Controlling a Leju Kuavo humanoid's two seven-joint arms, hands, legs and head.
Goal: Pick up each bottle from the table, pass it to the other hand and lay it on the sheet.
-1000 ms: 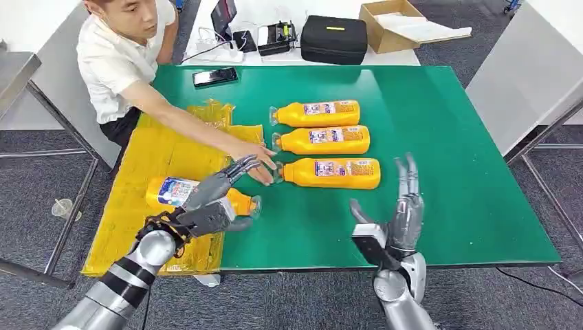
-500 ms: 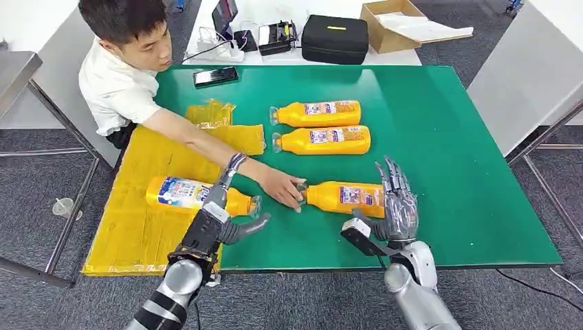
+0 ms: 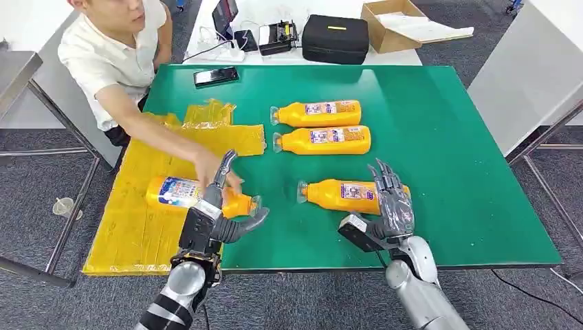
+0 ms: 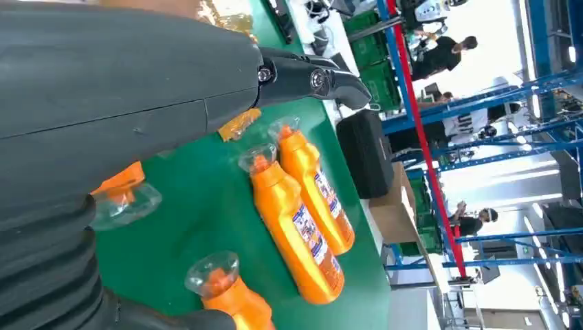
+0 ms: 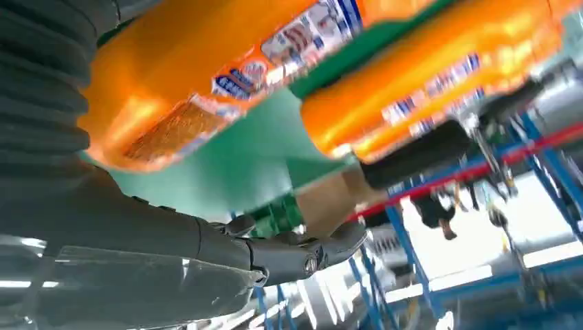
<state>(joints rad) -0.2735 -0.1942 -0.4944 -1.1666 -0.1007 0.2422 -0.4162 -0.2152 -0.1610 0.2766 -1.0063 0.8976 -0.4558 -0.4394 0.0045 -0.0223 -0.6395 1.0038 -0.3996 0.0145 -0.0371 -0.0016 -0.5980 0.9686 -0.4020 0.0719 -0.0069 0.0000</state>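
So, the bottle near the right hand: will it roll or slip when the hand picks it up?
The bottle lies on its side on the smooth table, so a push across it would probably roll it. It looks full of orange liquid, so likely rather heavy. Its glossy plastic may slip under the right hand.

Person's hand (image 3: 206, 163) off front bottle (image 3: 347, 195), over sheet (image 3: 148, 206).
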